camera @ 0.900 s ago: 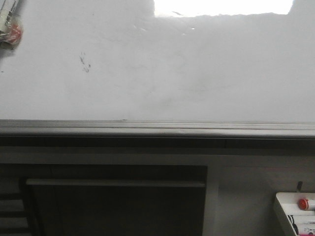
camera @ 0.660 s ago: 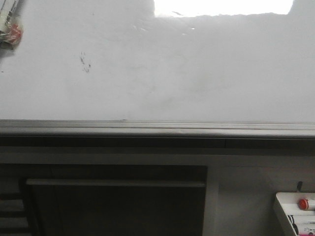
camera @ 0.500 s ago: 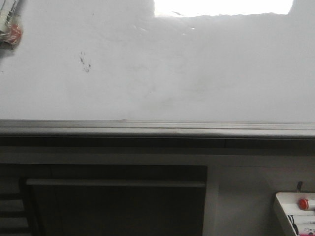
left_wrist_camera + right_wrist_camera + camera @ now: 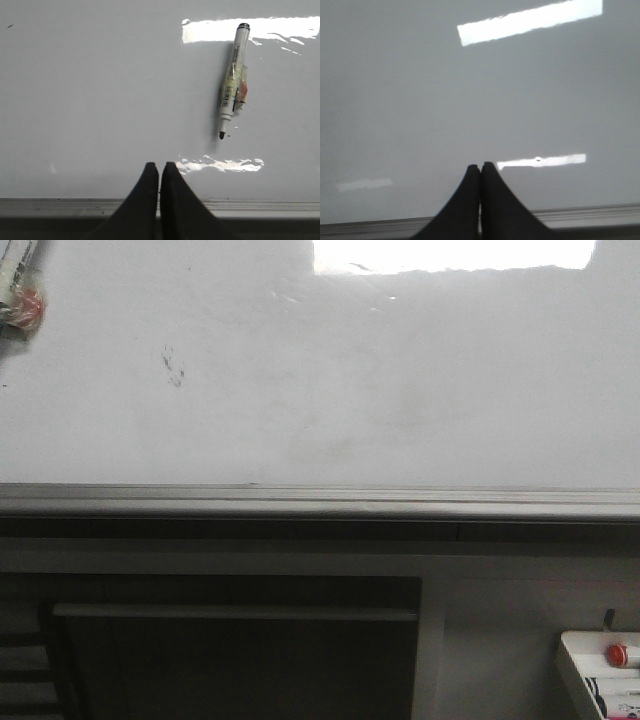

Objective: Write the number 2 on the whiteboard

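The whiteboard (image 4: 400, 390) fills the upper front view, glossy white with faint grey smears, a glare patch at the top and a grey metal bottom rail (image 4: 320, 502). No number 2 shows on it; only small dark smudge marks (image 4: 172, 368). A white marker (image 4: 231, 87) with its black tip uncapped lies on the board in the left wrist view, and its end shows at the front view's top left (image 4: 18, 290). My left gripper (image 4: 159, 166) is shut and empty over the board near the rail. My right gripper (image 4: 480, 166) is also shut and empty over bare board.
A small white tray (image 4: 600, 675) with a red-capped item (image 4: 617, 653) stands at the lower right, below the board. A dark cabinet opening with a grey bar (image 4: 235, 612) lies under the rail.
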